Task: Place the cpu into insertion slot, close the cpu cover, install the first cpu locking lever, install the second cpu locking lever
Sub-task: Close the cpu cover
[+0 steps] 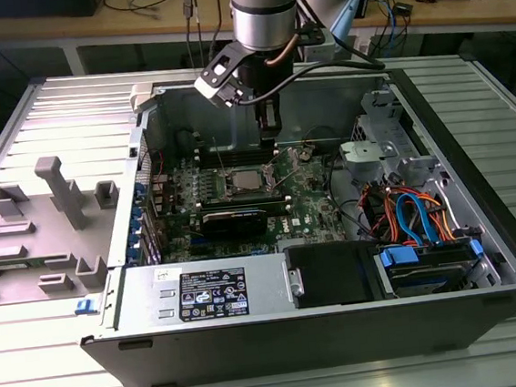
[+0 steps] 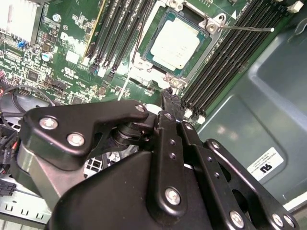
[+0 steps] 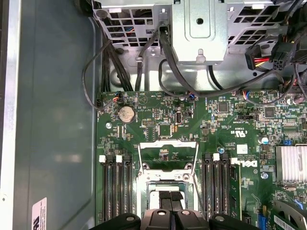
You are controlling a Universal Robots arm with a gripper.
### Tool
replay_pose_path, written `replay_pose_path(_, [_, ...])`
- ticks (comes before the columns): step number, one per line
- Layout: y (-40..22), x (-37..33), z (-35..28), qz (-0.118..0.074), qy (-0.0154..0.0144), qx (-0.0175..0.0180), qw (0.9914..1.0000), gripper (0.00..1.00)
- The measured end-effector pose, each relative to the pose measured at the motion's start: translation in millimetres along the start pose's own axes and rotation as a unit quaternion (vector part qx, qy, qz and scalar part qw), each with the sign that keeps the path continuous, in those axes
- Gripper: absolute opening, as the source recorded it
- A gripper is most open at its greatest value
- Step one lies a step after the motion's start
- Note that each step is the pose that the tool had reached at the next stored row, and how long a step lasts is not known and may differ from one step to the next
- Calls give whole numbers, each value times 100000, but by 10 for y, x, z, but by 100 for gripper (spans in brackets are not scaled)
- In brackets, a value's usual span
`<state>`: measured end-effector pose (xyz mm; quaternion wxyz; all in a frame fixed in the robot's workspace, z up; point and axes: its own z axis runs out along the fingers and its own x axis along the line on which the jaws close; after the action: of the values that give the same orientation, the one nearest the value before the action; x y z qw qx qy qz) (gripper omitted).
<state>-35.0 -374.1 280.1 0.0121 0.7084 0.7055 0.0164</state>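
We find the cpu (image 2: 176, 43) seated in the insertion slot (image 2: 209, 24), memory slots (image 2: 225, 62) flanking it. The tool (image 1: 269, 136) hangs just above the slot's edge. The case (image 1: 300, 340) lies on the surface (image 1: 67, 111), a fixture tray (image 1: 25, 243) at the exterior view's left.

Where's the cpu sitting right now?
In the second wrist view the cpu sits in the insertion slot, between the two banks of black memory slots; in the exterior view it's mid-board, just below the end effector.

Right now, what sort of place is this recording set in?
Probably an electronics lab or workshop: an opened computer case lies on a slatted metal table, with cable-strewn wooden benches behind.
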Motion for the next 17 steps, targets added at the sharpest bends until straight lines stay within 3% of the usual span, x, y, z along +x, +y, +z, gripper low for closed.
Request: replay_pose_path(17, [37,0,1,-7,-1,0,100000,11])
